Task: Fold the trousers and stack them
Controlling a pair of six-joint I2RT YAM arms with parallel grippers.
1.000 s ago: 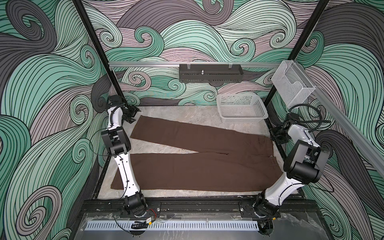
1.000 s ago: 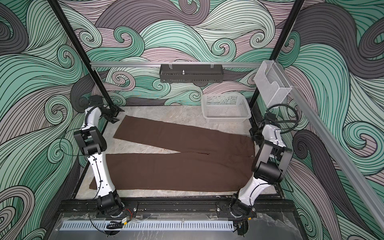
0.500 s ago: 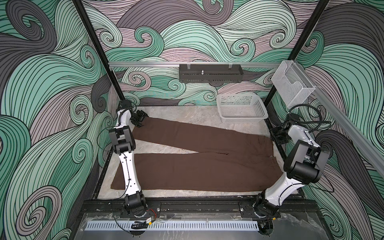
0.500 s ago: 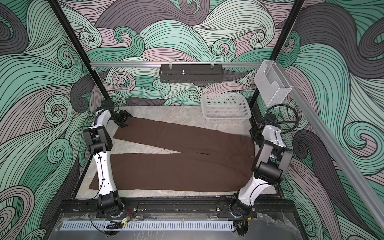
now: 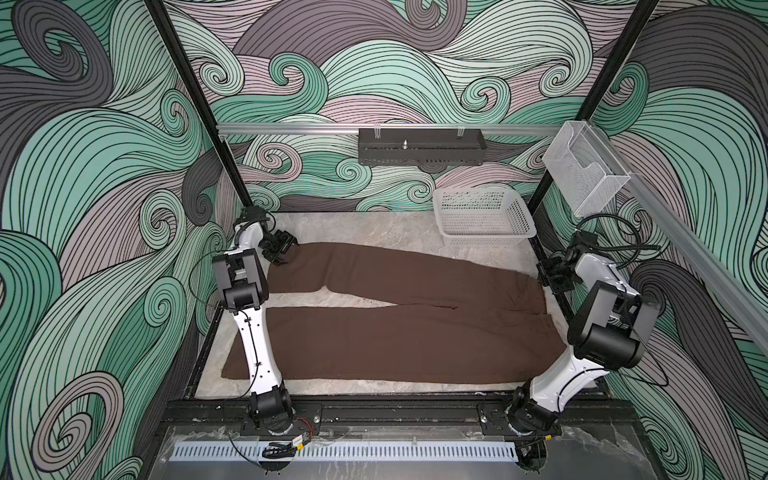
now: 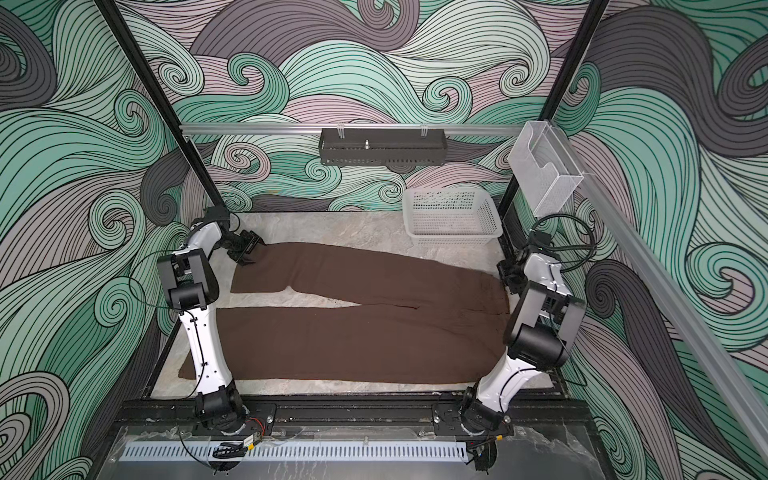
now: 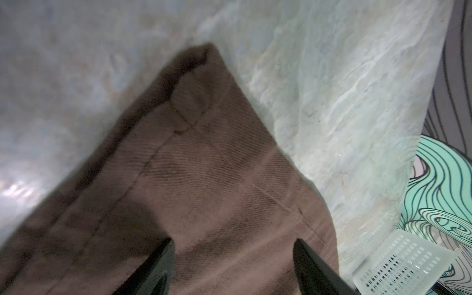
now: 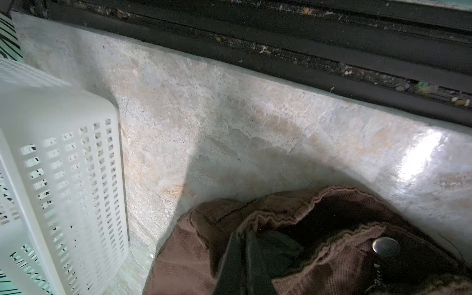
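Observation:
The dark brown trousers (image 5: pixel 415 332) (image 6: pixel 374 332) lie spread flat on the marble tabletop, legs pointing left and waist at the right. My left gripper (image 5: pixel 287 251) (image 6: pixel 253 251) presses open on the far leg's hem corner. In the left wrist view its gripper (image 7: pixel 233 242) straddles the hem fabric (image 7: pixel 204 153) with a wide gap. My right gripper (image 5: pixel 548 276) (image 6: pixel 509 276) sits at the far corner of the waist. In the right wrist view that gripper (image 8: pixel 242 235) is shut on the bunched waistband (image 8: pixel 184 255), beside a metal button (image 8: pixel 385 246).
A white slotted basket (image 5: pixel 484 216) (image 6: pixel 453 220) (image 8: pixel 51 178) stands at the back right, close to the waist. A black tray (image 5: pixel 419 147) hangs on the back rail and a clear holder (image 5: pixel 582 170) on the right post. The black frame rail (image 8: pixel 332 51) borders the table's right edge.
My left gripper has swung from the table's far left edge rightward onto the far leg's hem corner. The right arm has stayed put, and the far leg's hem end has shifted toward the near leg.

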